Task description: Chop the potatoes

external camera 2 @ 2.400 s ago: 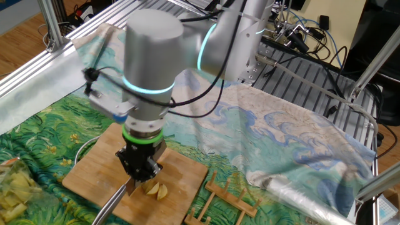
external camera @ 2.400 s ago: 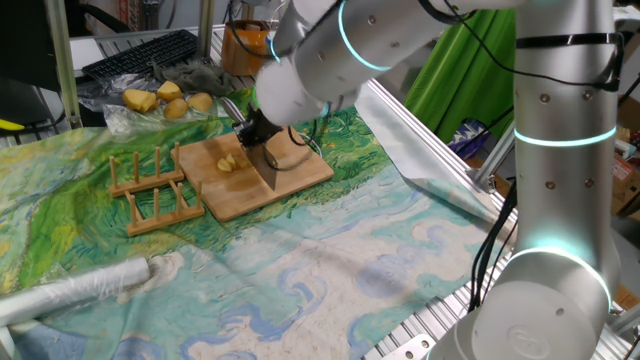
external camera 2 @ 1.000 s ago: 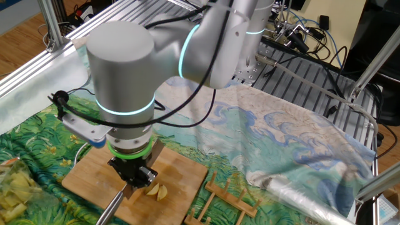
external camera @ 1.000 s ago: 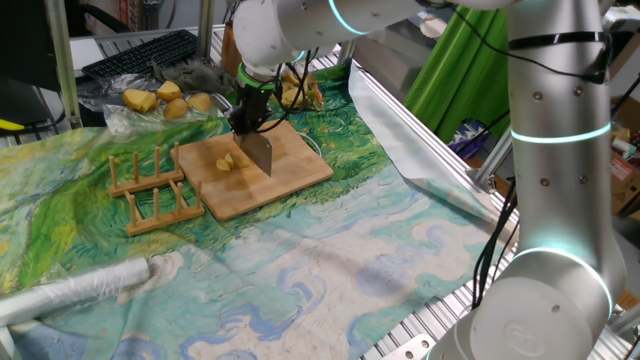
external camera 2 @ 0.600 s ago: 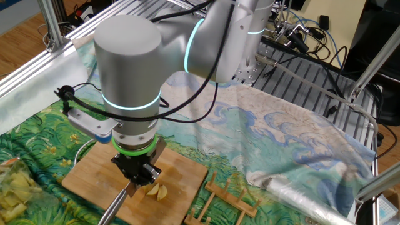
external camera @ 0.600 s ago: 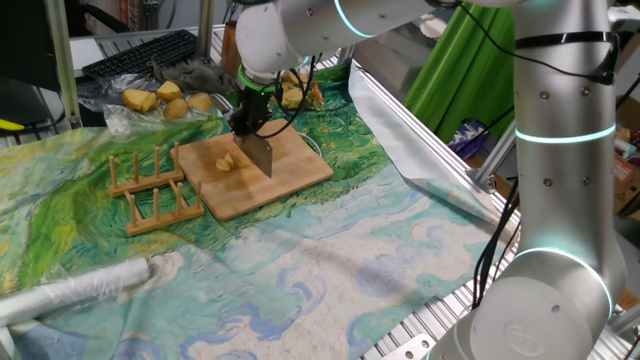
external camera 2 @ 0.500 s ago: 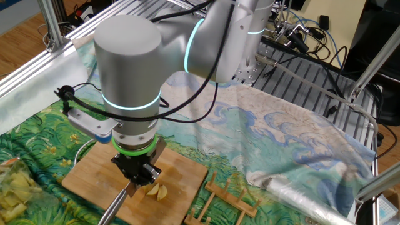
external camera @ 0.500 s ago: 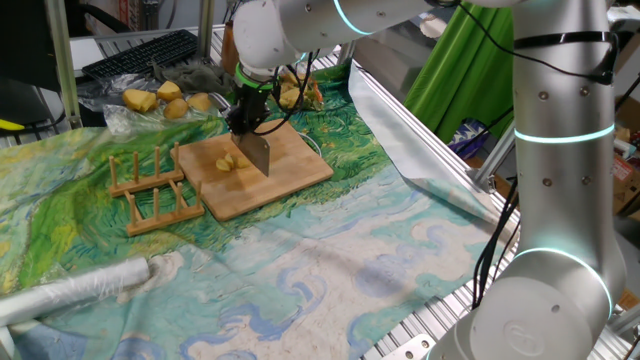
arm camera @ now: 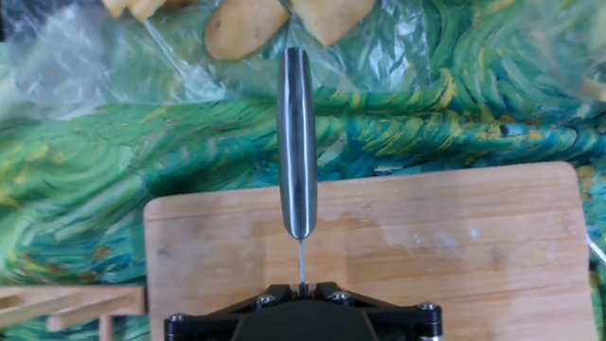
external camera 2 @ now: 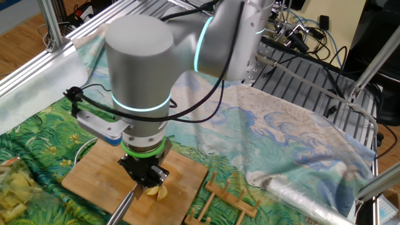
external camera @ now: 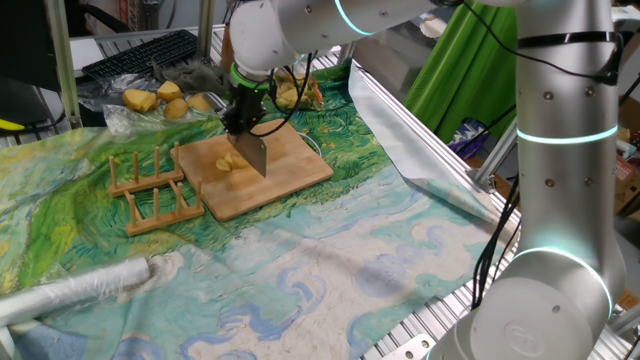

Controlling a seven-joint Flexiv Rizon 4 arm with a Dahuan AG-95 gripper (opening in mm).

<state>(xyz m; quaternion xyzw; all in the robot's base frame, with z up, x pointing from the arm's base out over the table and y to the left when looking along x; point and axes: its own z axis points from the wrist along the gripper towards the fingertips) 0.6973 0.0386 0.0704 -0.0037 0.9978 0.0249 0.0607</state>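
On the wooden cutting board (external camera: 262,170), toward its back-left part in one fixed view, lie the potatoes (external camera: 226,164): a small cluster of pale-yellow pieces, seen in the other fixed view as wedges (external camera 2: 157,190) right under the robot's hand. The knife (external camera: 251,153) hangs blade-down just beside them, its edge close to the pieces; whether it touches them cannot be told. In the hand view its metal handle (arm camera: 297,142) runs straight out from the end effector, over the board's far edge and the green patterned cloth (arm camera: 85,152), toward the cut potato chunks lying on clear plastic beyond. The pieces on the board do not show in that view.

The step in hand looks like lining the blade up for another cut. To do it well, the blade should come down squarely across the widest wedge, stay upright, and press until it meets the board, with the pieces kept from sliding out sideways. The wooden rack (external camera: 150,192) beside the board is near enough that any sideways sweep should be kept short.

The end effector (external camera 2: 146,175) points straight down, its fingers clamped tight on the knife, with no gap to be seen between them.
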